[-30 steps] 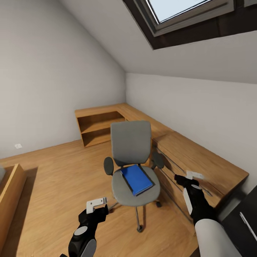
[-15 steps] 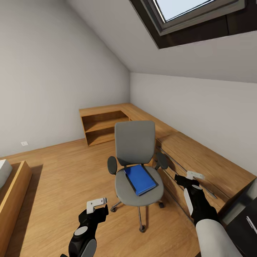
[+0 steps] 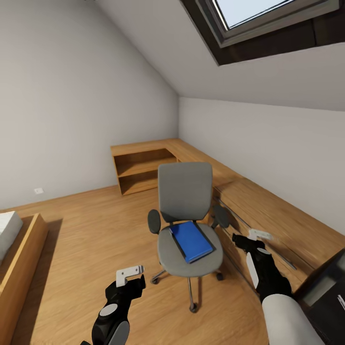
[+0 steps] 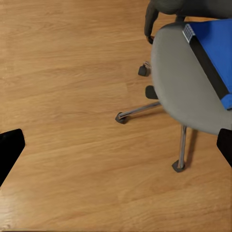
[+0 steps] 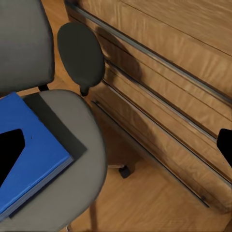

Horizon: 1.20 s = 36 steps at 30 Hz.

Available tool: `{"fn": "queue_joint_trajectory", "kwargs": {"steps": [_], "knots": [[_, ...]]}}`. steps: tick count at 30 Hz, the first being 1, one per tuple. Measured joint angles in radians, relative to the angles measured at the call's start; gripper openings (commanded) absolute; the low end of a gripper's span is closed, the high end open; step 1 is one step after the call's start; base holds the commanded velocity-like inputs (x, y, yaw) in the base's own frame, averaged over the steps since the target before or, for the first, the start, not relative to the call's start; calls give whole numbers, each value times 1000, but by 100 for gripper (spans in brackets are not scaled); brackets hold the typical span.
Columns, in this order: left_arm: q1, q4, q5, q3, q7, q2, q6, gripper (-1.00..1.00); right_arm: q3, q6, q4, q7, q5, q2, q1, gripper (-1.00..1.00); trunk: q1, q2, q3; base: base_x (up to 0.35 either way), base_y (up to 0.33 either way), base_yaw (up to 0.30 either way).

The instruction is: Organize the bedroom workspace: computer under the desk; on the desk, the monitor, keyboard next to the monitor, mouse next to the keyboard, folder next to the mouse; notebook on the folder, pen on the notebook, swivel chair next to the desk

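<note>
1. Chair [image 3: 188,225] stands on the wood floor [image 3: 91,239], near the middle of the head view, its grey backrest upright and its seat facing the robot.
2. Folder [image 3: 191,241], blue, lies flat on the chair seat, slightly skewed, with one corner close to the seat's front edge.
3. Table [image 3: 268,215], a long wooden run, follows the right wall just beside the chair; its top is bare where visible, and dark rails run along its front.
4. Shelf [image 3: 141,170], an open wooden unit, sits in the far corner where the table meets the left wall.
5. Bed [image 3: 17,249] with a wooden frame shows at the left edge of the head view.
6. Skylight [image 3: 258,19] is set in the sloped ceiling above.
7. Left end effector [image 3: 129,274] hovers low over the floor, in front of and to the left of the chair; in the left wrist view its dark fingers [image 4: 9,150] sit far apart at the frame edges, so it is released and holds nothing.
8. Right end effector [image 3: 254,237] hangs between the chair's right armrest [image 3: 221,216] and the table front; the right wrist view shows its fingers [image 5: 9,150] spread wide, released, with the folder [image 5: 29,154] and seat beneath.
9. Dark object [image 3: 326,287] fills the lower right corner of the head view; what it is cannot be told.
</note>
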Motion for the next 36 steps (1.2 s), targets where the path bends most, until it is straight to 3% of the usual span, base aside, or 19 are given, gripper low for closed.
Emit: {"fn": "queue_joint_trajectory", "kwargs": {"steps": [21, 36], "knots": [[0, 0, 0, 0, 0, 0, 0, 100, 0, 0, 0, -1, 0, 2, 0, 100, 0, 0, 0, 0, 0, 269], [0, 0, -2, 1, -1, 3, -1, 100, 6, 1, 3, 11, 9, 22, 5, 100, 0, 0, 0, 48, 33, 16]]}}
